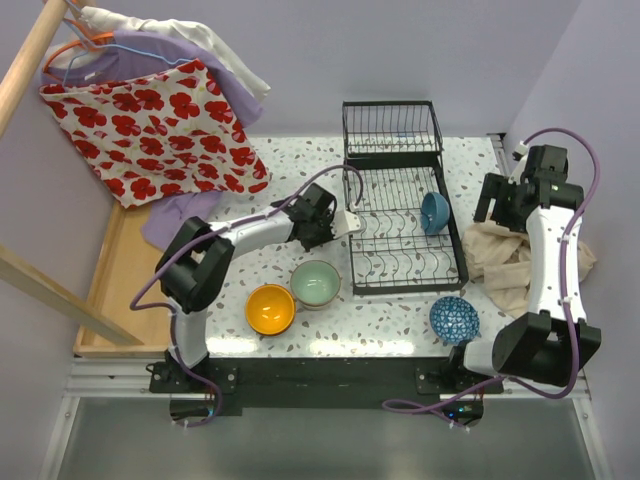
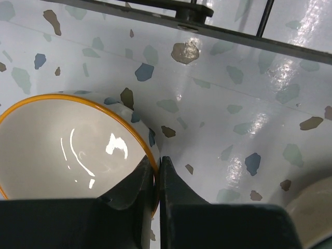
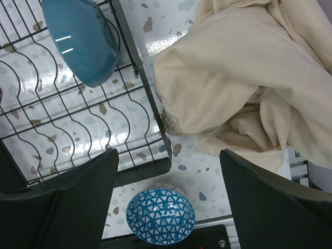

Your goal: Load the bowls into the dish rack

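As it leans, blue bowl (image 1: pixel 435 212) in rack (image 1: pixel 400 262)

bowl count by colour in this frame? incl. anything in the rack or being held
orange-yellow bowl: 1
pale green bowl: 1
plain blue bowl, in the dish rack: 1
blue-white patterned bowl: 1
cream bowl with orange rim, rim clamped in the left pincer: 1
Total: 5 bowls

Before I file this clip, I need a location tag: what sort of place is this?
Likely a mock kitchen or laundry corner in a lab: dish rack and bowls on a speckled table, hanging clothes.
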`<state>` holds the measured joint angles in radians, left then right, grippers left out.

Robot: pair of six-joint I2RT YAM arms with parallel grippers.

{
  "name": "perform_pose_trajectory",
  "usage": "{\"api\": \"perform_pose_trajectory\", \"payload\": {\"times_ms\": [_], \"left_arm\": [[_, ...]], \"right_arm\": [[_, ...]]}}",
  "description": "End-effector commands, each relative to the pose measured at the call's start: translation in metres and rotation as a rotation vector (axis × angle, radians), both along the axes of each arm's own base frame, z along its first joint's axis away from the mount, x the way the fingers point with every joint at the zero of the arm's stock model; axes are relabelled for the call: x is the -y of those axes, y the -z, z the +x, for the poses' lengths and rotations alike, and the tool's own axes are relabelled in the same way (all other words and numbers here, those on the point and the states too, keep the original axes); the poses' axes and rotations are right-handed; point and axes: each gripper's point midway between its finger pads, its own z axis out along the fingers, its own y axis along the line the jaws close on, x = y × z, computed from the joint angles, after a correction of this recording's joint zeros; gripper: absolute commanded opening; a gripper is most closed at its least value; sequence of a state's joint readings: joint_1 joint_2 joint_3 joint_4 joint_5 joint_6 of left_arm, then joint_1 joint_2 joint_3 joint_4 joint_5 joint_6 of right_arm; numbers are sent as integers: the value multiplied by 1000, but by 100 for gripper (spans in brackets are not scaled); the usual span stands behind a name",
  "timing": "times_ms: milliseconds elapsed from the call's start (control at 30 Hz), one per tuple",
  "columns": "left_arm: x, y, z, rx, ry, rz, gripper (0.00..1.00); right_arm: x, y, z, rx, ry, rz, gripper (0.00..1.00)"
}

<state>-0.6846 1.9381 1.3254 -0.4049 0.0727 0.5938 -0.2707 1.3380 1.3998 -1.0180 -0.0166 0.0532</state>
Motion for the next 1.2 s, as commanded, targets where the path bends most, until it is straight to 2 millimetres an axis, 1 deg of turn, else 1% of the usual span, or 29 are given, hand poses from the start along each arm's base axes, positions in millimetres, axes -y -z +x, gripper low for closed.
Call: {"api": "perform_pose_trajectory", "payload": {"times_ms": [0, 33, 67, 100, 200, 267, 300, 333, 367, 400, 433, 467, 500, 533, 567, 600, 633, 667, 700, 733, 767, 800, 833, 900, 933, 1000, 1033, 1133, 1167], "left_arm": [[6, -16, 13, 43, -11, -37, 4], [7, -19, 12, 41, -12, -47, 1], [11, -34, 14, 59, -12, -69, 0], [11, -41, 12, 52, -20, -79, 0], [24, -97, 11, 70, -19, -180, 0], [42, -150, 10, 100, 12, -310, 0], [51, -169, 7, 91, 4, -378, 0], [64, -188, -2, 68, 46, -461, 0], [77, -213, -1, 89, 67, -546, 0], [88, -223, -6, 50, 60, -623, 0], [102, -237, -19, 2, 121, -713, 0], [116, -252, -19, 21, 166, -815, 0], [124, -259, -27, -56, 147, -908, 0], [133, -268, -39, -94, 223, -987, 0], [141, -277, -41, -66, 269, -1099, 0], [146, -281, -49, -170, 233, -1183, 0], [152, -275, -51, -212, 243, -1232, 0], [156, -287, -53, -181, 294, -1324, 0], [162, -288, -57, -289, 259, -1371, 0], [173, -265, -49, -358, 221, -1376, 0], [179, -279, -46, -357, 249, -1432, 0], [183, -278, -43, -449, 200, -1466, 0], [192, -269, -31, -473, 169, -1483, 0], [202, -264, -26, -503, 162, -1501, 0], [209, -258, -18, -503, 151, -1510, 0], [217, -251, -10, -533, 111, -1523, 0], [222, -243, -1, -539, 84, -1531, 0], [230, -227, 14, -578, 4, -1548, 0], [232, -224, 15, -597, -8, -1554, 0]], "right_arm": [[4, -11, -1, 48, 14, -25, 83], [4, -11, -2, 48, 15, -24, 83], [3, -13, -1, 52, 11, -27, 83], [3, -13, -1, 50, 10, -27, 83], [4, -13, -3, 46, 5, -31, 83], [4, -12, -3, 38, -3, -33, 83], [6, -11, -5, 30, 2, -44, 83], [7, -10, -5, 25, 4, -49, 83], [8, -9, -6, 17, 0, -51, 82], [7, -9, -6, 11, -5, -54, 83], [8, -9, -6, 8, -8, -59, 82], [9, -9, -7, 3, -10, -64, 82], [9, -8, -8, -8, -9, -64, 82], [10, -9, -8, -6, -7, -67, 82], [13, -10, -8, -16, -38, -94, 82], [13, -11, -10, -21, -43, -100, 82], [15, -14, -10, -18, -43, -111, 82], [18, -16, -11, -21, -38, -129, 82], [20, -17, -12, -26, -36, -138, 82], [21, -18, -11, -27, -40, -147, 82], [22, -20, -12, -28, -37, -154, 82], [26, -21, -14, -37, -27, -170, 82], [28, -22, -14, -39, -27, -180, 82], [31, -24, -17, -50, -21, -201, 82], [33, -24, -19, -54, -22, -214, 82], [35, -23, -22, -66, -14, -228, 82], [35, -20, -24, -77, -15, -227, 82], [35, -15, -31, -93, -12, -232, 82], [36, -13, -33, -98, -10, -235, 82]]}}
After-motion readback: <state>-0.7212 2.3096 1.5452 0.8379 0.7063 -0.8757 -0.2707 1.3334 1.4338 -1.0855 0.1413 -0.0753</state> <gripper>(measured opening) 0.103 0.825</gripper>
